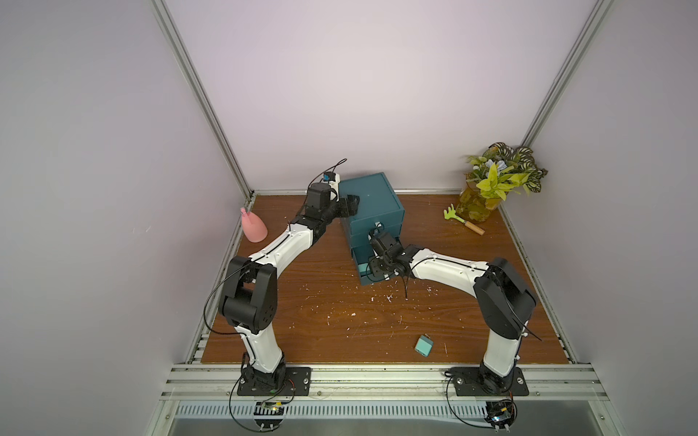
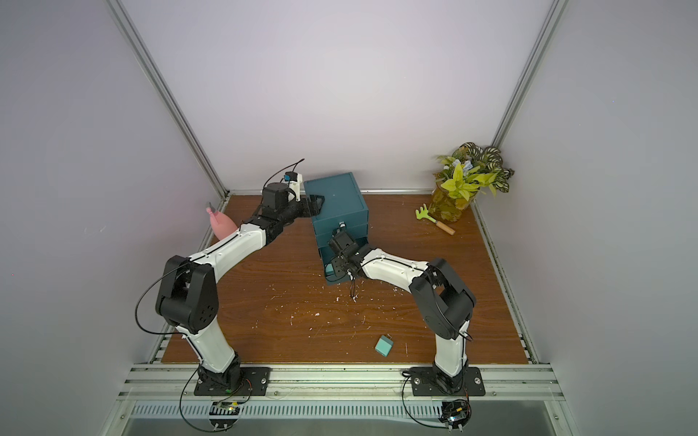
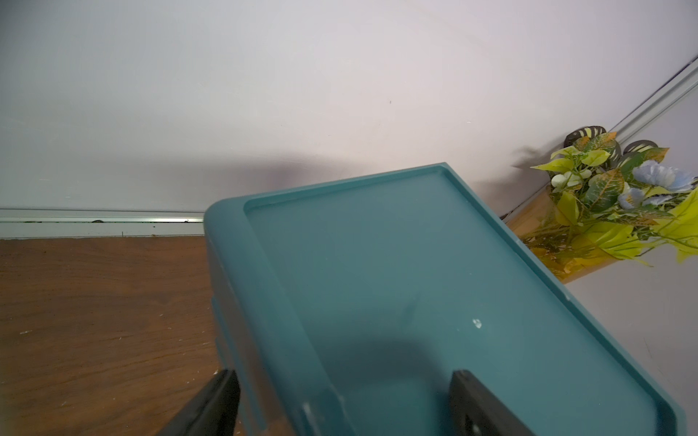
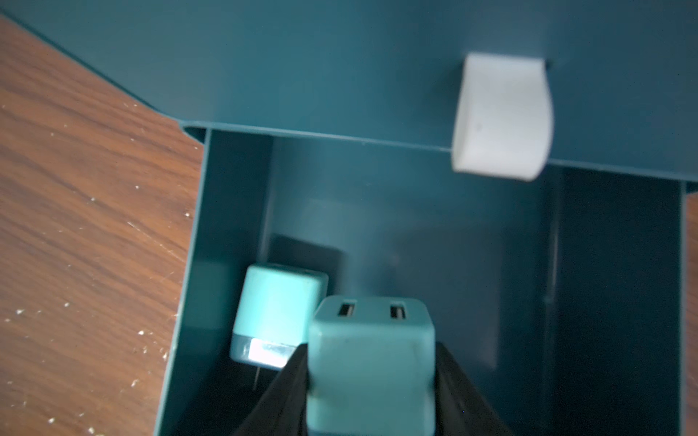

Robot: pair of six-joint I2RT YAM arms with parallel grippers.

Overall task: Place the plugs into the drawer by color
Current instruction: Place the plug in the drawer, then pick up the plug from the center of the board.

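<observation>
The right gripper (image 4: 371,364) pinches a blue-teal cube plug (image 4: 372,339), its two slots visible only in the right wrist view, over the cabinet's (image 1: 372,200) open bottom drawer (image 4: 190,264) at the table's (image 1: 302,321) twelve o'clock. Only both top views show a loose plug (image 1: 423,345) (image 2: 383,345) at five o'clock. The left gripper (image 3: 343,377) gapes wide astride the cabinet's top edge.

Teal plug (image 4: 372,362) over open drawer (image 4: 491,245), second plug (image 4: 275,309) inside

A leafy plant (image 1: 498,177) in an amber vase (image 1: 474,209) stands at a far corner of the brown wooden surface (image 1: 321,321), with a small green rake (image 1: 464,221) just beside the vase, a pink bottle (image 1: 253,226) well apart from it at the opposite far corner, and white flecks (image 1: 389,298) scattered nearer the front.
</observation>
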